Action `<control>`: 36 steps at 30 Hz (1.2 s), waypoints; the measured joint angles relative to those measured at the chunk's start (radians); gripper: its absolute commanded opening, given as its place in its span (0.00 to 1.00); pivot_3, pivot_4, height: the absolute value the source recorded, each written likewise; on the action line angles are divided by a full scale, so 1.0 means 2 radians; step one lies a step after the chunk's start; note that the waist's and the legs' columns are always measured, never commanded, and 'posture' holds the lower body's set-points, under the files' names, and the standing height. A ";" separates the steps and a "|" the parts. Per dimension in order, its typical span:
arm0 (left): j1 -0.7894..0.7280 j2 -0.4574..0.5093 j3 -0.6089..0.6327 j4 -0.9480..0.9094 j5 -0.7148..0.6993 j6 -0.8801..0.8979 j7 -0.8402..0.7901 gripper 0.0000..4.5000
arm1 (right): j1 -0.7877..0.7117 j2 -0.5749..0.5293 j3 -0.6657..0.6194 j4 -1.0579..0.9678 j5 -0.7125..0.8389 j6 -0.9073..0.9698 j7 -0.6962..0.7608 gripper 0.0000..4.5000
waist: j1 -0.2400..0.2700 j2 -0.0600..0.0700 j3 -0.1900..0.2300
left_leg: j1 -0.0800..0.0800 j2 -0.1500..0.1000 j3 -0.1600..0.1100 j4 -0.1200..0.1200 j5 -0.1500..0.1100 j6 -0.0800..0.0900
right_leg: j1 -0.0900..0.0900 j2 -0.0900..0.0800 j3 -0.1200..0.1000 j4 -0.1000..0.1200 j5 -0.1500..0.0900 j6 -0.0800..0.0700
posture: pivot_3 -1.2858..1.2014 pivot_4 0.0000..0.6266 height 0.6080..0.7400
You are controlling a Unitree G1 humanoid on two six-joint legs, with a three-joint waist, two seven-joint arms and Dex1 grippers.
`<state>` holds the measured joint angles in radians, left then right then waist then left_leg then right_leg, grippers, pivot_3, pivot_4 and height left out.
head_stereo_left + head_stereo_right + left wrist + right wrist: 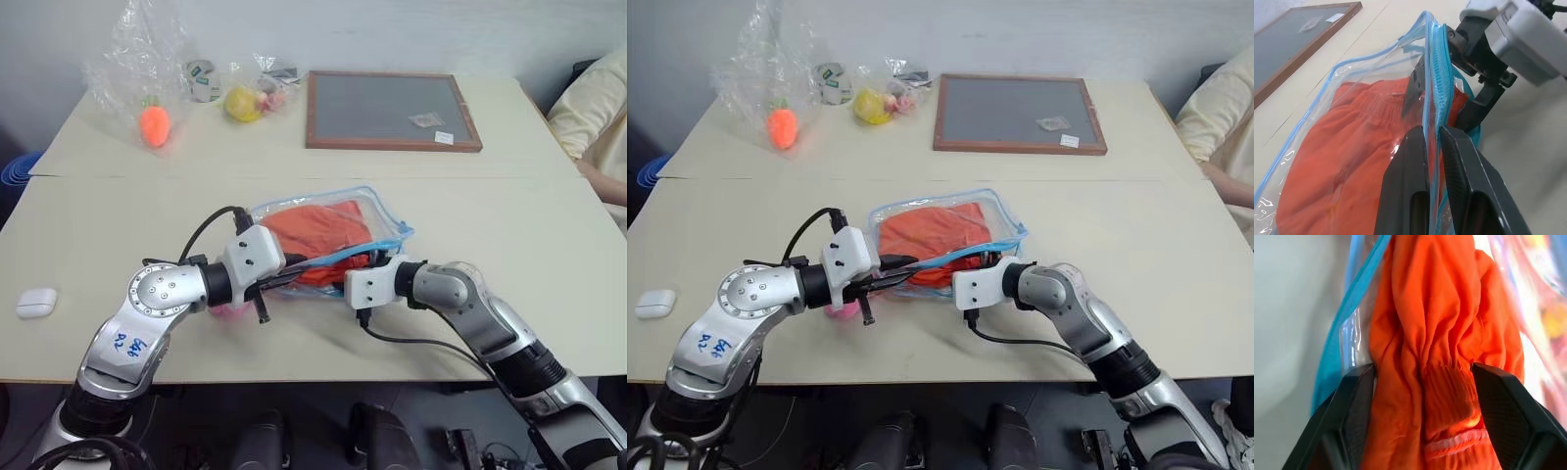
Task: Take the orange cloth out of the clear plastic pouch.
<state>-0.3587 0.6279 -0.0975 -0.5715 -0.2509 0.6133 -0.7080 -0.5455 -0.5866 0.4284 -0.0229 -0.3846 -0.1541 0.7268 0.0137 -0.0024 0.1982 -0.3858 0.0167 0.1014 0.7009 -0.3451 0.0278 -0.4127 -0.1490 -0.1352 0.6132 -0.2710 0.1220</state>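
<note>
The left pincer (1432, 147) pinches the blue zipper edge of the clear plastic pouch (377, 208) on the tabletop (490, 225). The right pincer (1422, 377) stands spread around the orange cloth (1435, 333) at the pouch mouth. Next it likely needs to close and draw back.

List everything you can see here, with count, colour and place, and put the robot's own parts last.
Orange cloth: one, orange-red, inside the pouch at mid table.
Clear plastic pouch: one, transparent with light-blue trim, mid table.
Framed board: one, grey with brown frame, far side.
Carrot toy: one, orange, in a clear bag, far left.
Yellow toy: one, bagged, far side.
White case: one, near left edge.
Person's sleeve: one, pale yellow, right edge.
Left end effector: shut on the pouch's trim.
Right end effector: open, fingers astride the cloth.
</note>
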 measured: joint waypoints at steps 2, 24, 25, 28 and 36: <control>-0.007 0.000 0.000 0.000 -0.001 0.000 0.000 0.12 | -0.006 0.013 0.000 0.014 -0.009 -0.003 -0.008 0.72 | -0.001 0.000 0.000 | 0.000 0.000 0.000 0.000 0.000 0.000 | 0.000 0.000 0.000 0.000 0.000 0.000 | 0.52 0.24 1.00; -0.038 -0.056 0.038 0.020 -0.036 0.049 0.054 0.12 | -0.057 0.071 0.033 0.147 -0.055 -0.086 -0.062 0.01 | -0.012 0.000 -0.001 | 0.005 0.002 0.001 -0.001 0.000 -0.001 | 0.003 0.000 0.001 0.001 0.000 0.000 | 0.52 0.24 1.00; -0.038 -0.054 0.038 0.020 -0.036 0.049 0.053 0.12 | -0.056 0.071 0.032 0.146 -0.054 -0.086 -0.060 0.01 | -0.012 0.000 -0.001 | 0.005 0.002 0.001 -0.001 0.000 -0.001 | 0.003 0.000 0.001 0.001 0.000 0.000 | 0.52 0.24 1.00; -0.037 -0.037 0.032 0.019 -0.036 0.047 0.040 0.16 | -0.054 0.071 0.028 0.142 -0.052 -0.084 -0.053 0.01 | -0.011 0.000 -0.001 | 0.005 0.002 0.001 -0.002 0.000 -0.001 | 0.004 0.000 0.001 0.000 0.000 -0.001 | 0.52 0.24 1.00; 0.010 0.069 0.030 -0.025 -0.085 0.031 -0.066 0.63 | -0.046 0.070 0.020 0.134 -0.051 -0.079 -0.045 0.01 | -0.009 0.000 -0.001 | 0.005 0.002 0.001 -0.002 0.000 -0.001 | 0.004 0.000 0.001 0.000 0.000 -0.001 | 0.52 0.24 1.00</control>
<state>-0.3383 0.7655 -0.0383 -0.6209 -0.4211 0.6758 -0.8398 -0.6378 -0.4463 0.4677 0.2454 -0.4870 -0.3122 0.6375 -0.0044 -0.0033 0.1972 -0.3755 0.0213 0.1030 0.6974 -0.3448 0.0263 -0.4050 -0.1488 -0.1328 0.6129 -0.2718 0.1205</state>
